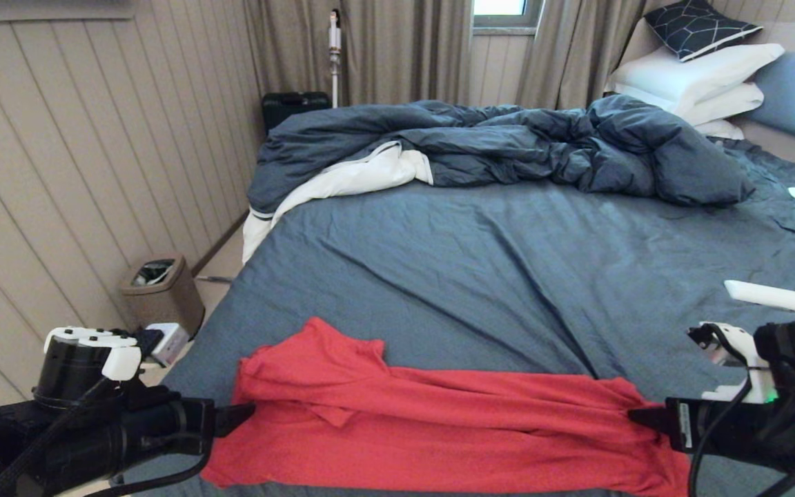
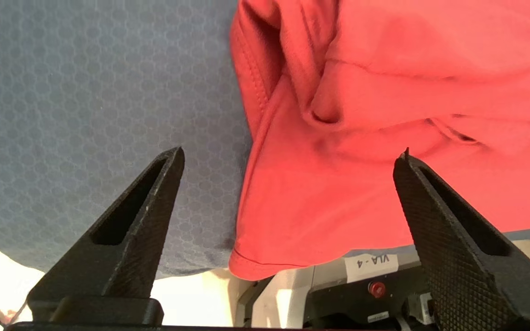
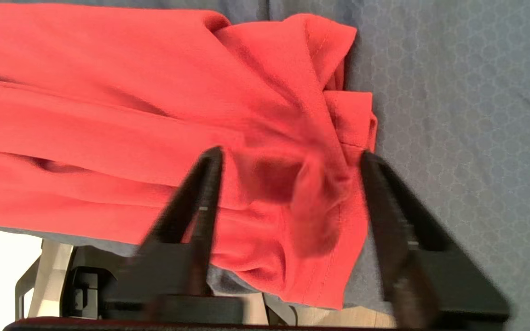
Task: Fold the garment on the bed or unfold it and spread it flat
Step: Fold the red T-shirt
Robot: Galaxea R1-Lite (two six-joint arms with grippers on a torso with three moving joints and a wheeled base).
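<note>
Along the near edge of the bed (image 1: 508,248), at six o'clock in the head view, the garment (image 1: 439,428) lies stretched sideways as a long red band, plain side up, with one sleeve flap folded toward twelve o'clock near its left end. Left gripper (image 1: 249,412) sits at the nine-o'clock end of the band; the left wrist view shows its fingers (image 2: 154,202) spread wide, one over bare sheet and one over cloth, nothing pinched between them. Right gripper (image 1: 635,416) sits at the three-o'clock end; its fingers (image 3: 203,193) stand apart astride a bunched hem, and the cloth between them appears to be dropping free. The step in hand reads as letting go after a sideways stretch. The garment remains creased lengthwise, so the next move probably calls for clearing both grippers from the cloth, then retaking an edge either to spread the band toward twelve o'clock or to fold it over. The rumpled duvet (image 1: 508,145) lies well apart at twelve o'clock.
</note>
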